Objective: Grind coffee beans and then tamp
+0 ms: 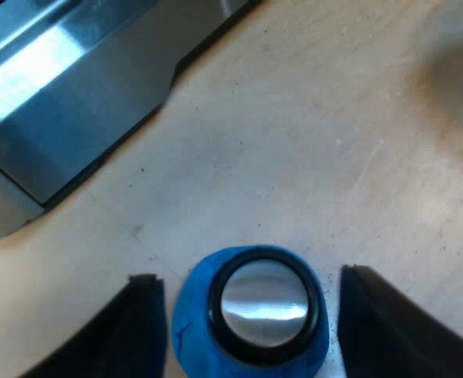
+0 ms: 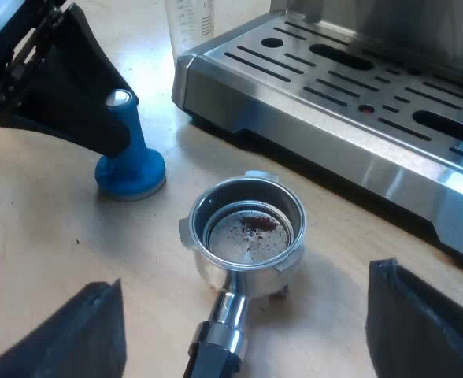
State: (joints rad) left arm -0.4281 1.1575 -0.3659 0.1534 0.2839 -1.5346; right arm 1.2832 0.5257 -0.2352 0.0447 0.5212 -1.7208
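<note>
Left wrist view: left fingers (image 1: pixel 137 331) spread astride blue tamper (image 1: pixel 251 311); likely rigid, weighty; I'd pinch its neck. Right fingers (image 2: pixel 420 323) spread above portafilter (image 2: pixel 247 236).

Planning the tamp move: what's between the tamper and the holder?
Only bare table, seen in the right wrist view, between the blue tamper and the metal holder.

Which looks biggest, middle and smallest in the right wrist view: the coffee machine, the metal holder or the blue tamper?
1. espresso machine, biggest by far.
2. metal holder.
3. blue tamper, smallest-looking, but it stands farther from the camera and is partly hidden, so the gap is unsure.
</note>
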